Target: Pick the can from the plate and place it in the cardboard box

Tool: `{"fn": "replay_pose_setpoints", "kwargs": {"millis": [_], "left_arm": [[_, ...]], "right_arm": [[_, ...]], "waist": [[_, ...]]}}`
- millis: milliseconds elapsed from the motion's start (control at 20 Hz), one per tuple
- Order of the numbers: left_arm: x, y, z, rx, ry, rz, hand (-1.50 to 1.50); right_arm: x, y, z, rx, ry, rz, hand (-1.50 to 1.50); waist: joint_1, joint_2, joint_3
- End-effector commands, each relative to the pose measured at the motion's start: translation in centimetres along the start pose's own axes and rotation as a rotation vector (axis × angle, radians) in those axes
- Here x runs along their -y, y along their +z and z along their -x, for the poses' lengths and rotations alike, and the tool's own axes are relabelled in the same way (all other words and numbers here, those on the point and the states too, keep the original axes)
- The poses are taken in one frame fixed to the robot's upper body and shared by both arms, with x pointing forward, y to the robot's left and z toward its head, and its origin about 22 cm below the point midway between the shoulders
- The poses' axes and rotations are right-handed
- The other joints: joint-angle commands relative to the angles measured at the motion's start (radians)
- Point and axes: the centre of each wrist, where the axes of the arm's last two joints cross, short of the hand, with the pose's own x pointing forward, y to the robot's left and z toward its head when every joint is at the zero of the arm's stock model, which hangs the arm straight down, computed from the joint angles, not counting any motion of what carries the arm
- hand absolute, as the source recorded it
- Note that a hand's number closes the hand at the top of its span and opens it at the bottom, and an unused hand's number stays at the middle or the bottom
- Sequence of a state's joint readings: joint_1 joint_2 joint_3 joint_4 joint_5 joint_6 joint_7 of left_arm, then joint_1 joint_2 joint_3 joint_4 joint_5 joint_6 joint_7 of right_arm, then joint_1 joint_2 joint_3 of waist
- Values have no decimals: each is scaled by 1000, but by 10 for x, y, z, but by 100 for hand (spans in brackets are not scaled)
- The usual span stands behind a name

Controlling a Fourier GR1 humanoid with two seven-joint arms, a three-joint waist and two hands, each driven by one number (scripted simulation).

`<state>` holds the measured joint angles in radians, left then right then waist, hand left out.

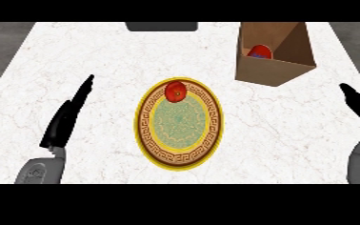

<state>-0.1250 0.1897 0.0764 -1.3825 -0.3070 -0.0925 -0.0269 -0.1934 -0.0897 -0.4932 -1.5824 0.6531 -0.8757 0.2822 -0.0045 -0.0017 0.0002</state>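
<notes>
The red cylindrical can with a blue patch lies inside the brown cardboard box; no label is legible. The left hand is straight-fingered, empty. The right hand's posture cannot be determined.

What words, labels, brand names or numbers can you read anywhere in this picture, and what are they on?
None can be read.
Red can on the plate: no lettering that can be made out.
Red item in the cardboard box: a bluish patch, too blurred to read.
Plate: only a patterned border, no text.
</notes>
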Motion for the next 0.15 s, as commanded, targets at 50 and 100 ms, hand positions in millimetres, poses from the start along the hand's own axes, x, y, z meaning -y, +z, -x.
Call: {"fn": "replay_pose_setpoints", "kwargs": {"millis": [50,100], "left_arm": [[-11,-2,10,7,0,-7,0],[-5,14,19,3,6,11,0]], "right_arm": [[39,4,30,25,17,-14,-150],[40,10,22,-5,12,-19,-150]], "waist": [[-1,1,0],[2,1,0]]}}
